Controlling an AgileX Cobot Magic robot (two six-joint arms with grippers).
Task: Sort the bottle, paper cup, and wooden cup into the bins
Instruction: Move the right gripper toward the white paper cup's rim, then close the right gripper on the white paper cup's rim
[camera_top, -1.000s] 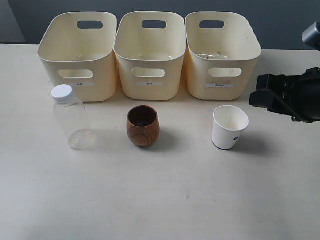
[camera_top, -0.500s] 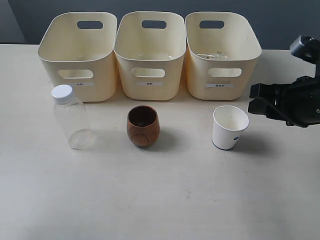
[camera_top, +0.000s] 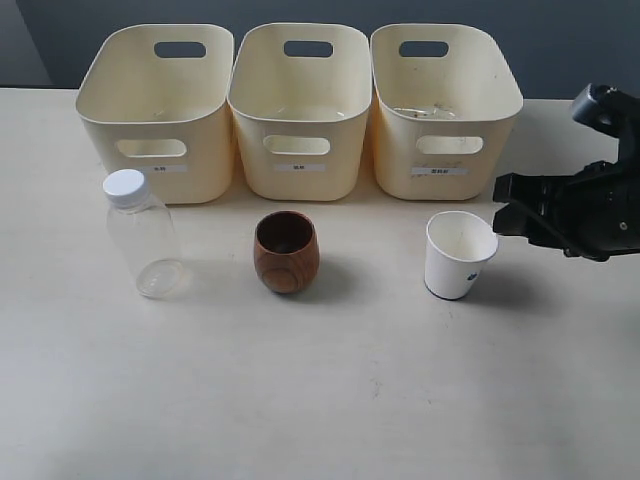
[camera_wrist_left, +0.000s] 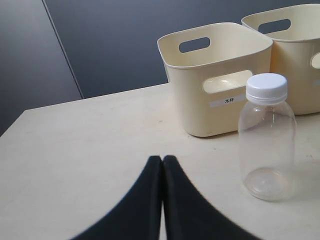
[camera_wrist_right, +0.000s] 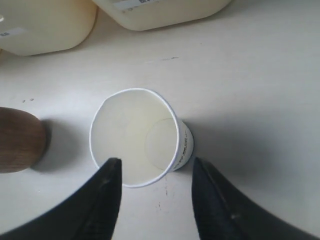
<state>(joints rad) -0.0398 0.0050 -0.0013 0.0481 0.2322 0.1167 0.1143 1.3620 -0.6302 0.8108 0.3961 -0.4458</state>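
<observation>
1. Three cream bins (camera_top: 300, 110) are lined up side by side at the back of a pale table (camera_top: 330, 400); a dark grey wall is seen behind them.
2. The bottle (camera_top: 143, 235), wooden cup (camera_top: 286, 251) and paper cup (camera_top: 459, 254) are stood upright in a row in front of the bins, well apart.
3. The right gripper (camera_wrist_right: 152, 187) is held wide, just beside the paper cup's rim.
4. The left gripper (camera_wrist_left: 162, 165) is pressed closed, empty, near the bottle.

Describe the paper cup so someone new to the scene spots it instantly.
Three cream bins stand in a row at the back of the table. In front of the rightmost one stands the paper cup, upright and open. It is white and tapered, unlike the brown wooden cup and the clear bottle.
</observation>
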